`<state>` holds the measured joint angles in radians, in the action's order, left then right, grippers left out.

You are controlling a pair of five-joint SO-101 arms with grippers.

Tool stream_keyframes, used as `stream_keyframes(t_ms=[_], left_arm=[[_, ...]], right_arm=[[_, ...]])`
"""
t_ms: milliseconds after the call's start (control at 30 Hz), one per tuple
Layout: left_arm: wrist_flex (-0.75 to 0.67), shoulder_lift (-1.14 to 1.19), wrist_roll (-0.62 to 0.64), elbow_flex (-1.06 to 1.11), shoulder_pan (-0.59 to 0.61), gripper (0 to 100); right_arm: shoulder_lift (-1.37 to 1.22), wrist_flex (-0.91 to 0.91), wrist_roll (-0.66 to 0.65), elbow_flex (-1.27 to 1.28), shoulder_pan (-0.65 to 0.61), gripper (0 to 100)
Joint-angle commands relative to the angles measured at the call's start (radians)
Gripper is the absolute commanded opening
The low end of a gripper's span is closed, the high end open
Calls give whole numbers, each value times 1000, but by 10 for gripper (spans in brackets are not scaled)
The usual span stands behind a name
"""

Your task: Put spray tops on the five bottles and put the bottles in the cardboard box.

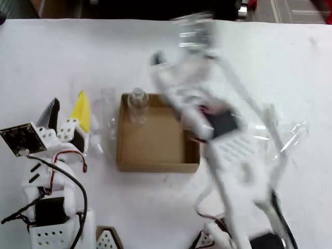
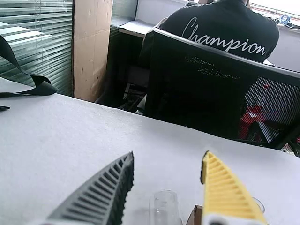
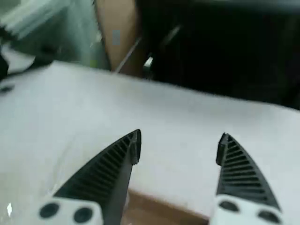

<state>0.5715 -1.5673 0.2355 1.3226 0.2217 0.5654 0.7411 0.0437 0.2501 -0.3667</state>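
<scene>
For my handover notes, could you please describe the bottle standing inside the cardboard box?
Find the brown cardboard box in the middle of the white table. A clear bottle stands upright in its far left corner. Unlike the neighbouring bottle left of the box, it is inside.

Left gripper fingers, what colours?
Left gripper: one ribbed finger is dark grey, the other yellow. It shows best in the left wrist view.

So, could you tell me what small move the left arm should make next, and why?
Probably ease the left gripper forward and close it on the clear plastic bottle just ahead. Its black and yellow fingers stand open with that bottle between them, beside the brown cardboard box, and the bottle's neck looks bare.
</scene>
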Motion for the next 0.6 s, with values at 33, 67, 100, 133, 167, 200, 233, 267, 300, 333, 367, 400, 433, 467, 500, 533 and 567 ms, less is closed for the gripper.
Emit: stream_keyframes(t_ms=[33, 67, 100, 133, 167, 200, 233, 267, 300, 333, 367, 400, 433, 467, 500, 533, 567], left_arm=[[-20, -10, 20, -11, -10, 221], [-20, -10, 43, -11, -5, 221], [-20, -10, 58, -11, -5, 221], [-18, -10, 61, -11, -5, 221], [-18, -10, 60, -11, -5, 221], [-18, -7, 60, -12, -4, 215], [-18, -7, 57, -12, -4, 203], [-20, -7, 40, -14, -4, 187], [-23, -7, 15, -15, -4, 174], [-26, -5, -8, -17, -4, 165], [-28, -5, -26, -20, -4, 160], [-29, -5, -41, -26, -4, 162], [-29, -5, -54, -43, -4, 161], [-25, -4, -74, -66, -4, 161], [-9, -4, -98, -94, -4, 161], [18, -4, -126, -126, -4, 161], [55, -4, -155, -161, -4, 161]], right_arm=[[225, 119, 94, -20, 295, 233], [234, 168, 109, -20, 352, 233], [232, 214, 114, -20, 406, 233], [226, 259, 114, -18, 458, 233], [217, 297, 114, -11, 499, 233], [206, 321, 114, 12, 538, 233], [197, 331, 114, 43, 565, 233], [185, 331, 114, 81, 585, 233], [177, 328, 114, 118, 590, 233], [174, 318, 115, 160, 590, 233], [174, 305, 118, 201, 588, 233], [174, 288, 121, 236, 579, 233], [176, 269, 121, 265, 564, 233], [176, 252, 121, 295, 549, 233], [174, 239, 121, 322, 533, 233], [174, 223, 121, 356, 522, 233], [174, 205, 121, 388, 513, 233]])
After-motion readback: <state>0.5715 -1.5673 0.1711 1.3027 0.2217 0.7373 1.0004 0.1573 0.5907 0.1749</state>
